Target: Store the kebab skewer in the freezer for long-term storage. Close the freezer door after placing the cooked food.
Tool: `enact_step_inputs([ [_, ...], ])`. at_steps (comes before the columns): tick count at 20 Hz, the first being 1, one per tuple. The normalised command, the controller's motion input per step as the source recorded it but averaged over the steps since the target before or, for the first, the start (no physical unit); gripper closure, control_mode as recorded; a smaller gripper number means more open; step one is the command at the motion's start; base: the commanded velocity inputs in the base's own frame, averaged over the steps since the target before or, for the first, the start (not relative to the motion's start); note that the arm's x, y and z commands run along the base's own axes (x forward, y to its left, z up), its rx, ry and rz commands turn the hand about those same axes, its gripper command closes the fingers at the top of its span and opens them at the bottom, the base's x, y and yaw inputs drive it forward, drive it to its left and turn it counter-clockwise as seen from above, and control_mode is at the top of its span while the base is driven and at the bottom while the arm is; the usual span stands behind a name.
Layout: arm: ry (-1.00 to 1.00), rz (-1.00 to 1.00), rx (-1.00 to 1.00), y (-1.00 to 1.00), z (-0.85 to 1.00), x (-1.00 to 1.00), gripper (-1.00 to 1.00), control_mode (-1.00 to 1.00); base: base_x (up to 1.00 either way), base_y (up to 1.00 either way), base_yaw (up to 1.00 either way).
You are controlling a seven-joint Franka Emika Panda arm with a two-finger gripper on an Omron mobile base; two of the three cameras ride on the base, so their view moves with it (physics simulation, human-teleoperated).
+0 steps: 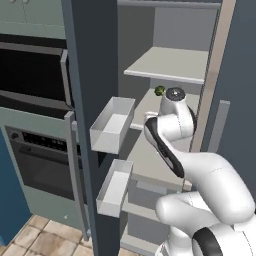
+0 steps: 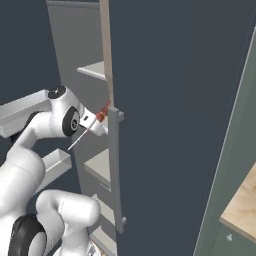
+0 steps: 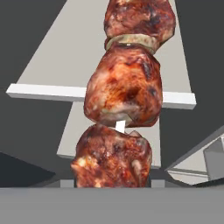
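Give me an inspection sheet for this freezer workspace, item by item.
Surface: pale grey shelves inside the freezer, mostly bare where visible.
Job's things: kebab skewer held in the gripper, meat chunks close to the hand camera, over a shelf; freezer door stands open, its white bins look empty.
Clutter: small round green item on a middle shelf.
Grippers: shut on the skewer, reaching into the freezer.
Cables: nothing seen.
Surroundings: built-in oven left of the freezer; tiled floor; wooden counter at right.

Reddish-brown charred kebab skewer point(image 3: 124, 87), slate-blue freezer door point(image 1: 92, 75), pale grey shelves point(image 1: 170, 62)
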Motion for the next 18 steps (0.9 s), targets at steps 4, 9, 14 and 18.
enact_step_inputs([
  [4, -0.09, 0.00, 0.00, -0.19, 0.00, 0.47, 1.00, -1.00, 0.00, 0.00, 0.00],
  [9, 0.00, 0.00, 0.00, -0.08, -0.07, 0.45, 1.00, -1.00, 0.00, 0.00, 0.00],
  [14, 0.01, 0.00, 0.00, -0.02, -0.01, 0.43, 1.00, -1.00, 0.00, 0.00, 0.00],
  [18, 0.01, 0.00, 0.00, -0.03, 0.00, 0.43, 1.00, -1.00, 0.00, 0.00, 0.00],
])
